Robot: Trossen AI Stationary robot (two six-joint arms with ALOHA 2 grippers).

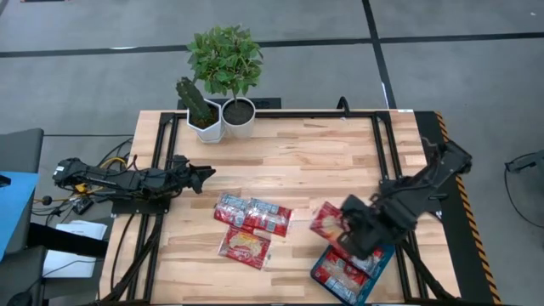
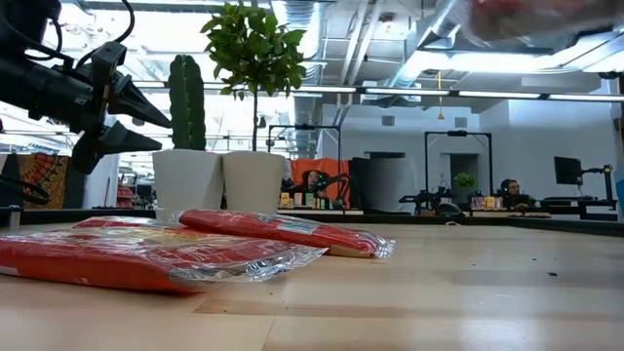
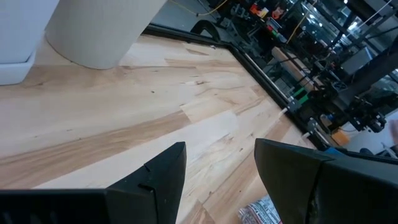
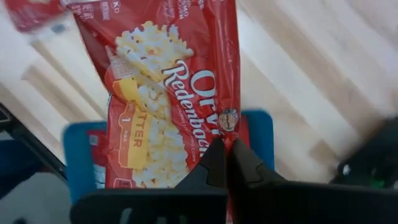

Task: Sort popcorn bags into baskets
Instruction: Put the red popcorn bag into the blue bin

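Three red popcorn bags lie flat on the wood near the table's middle [image 1: 234, 208], [image 1: 269, 218], [image 1: 245, 246]; the low view shows them as a stack [image 2: 146, 255]. The teal tray [image 1: 384, 259] sits at the near right edge with bags inside [image 1: 344, 270]. My right gripper [image 1: 350, 228] is above the tray's far end, shut on another popcorn bag [image 1: 327, 219]. My left gripper [image 1: 204, 176] is open and hovers over bare wood at the table's left, left of the bags; it also shows in the low view [image 2: 132, 122] and its wrist view [image 3: 217, 177]. My right gripper pinches the popcorn bag between its two shut fingers [image 4: 214, 163] at one long side edge [image 4: 229, 127]. The bag is lifted clear and spreads out ahead of the fingers, printed face toward the wrist camera, above the teal tray [image 4: 76, 163].
Two white pots, one with a cactus [image 1: 202, 115] and one with a leafy plant [image 1: 238, 106], stand at the table's far edge. Black frame rails [image 1: 382, 144] run along the table's sides. Bare wood lies between the pots and the bags.
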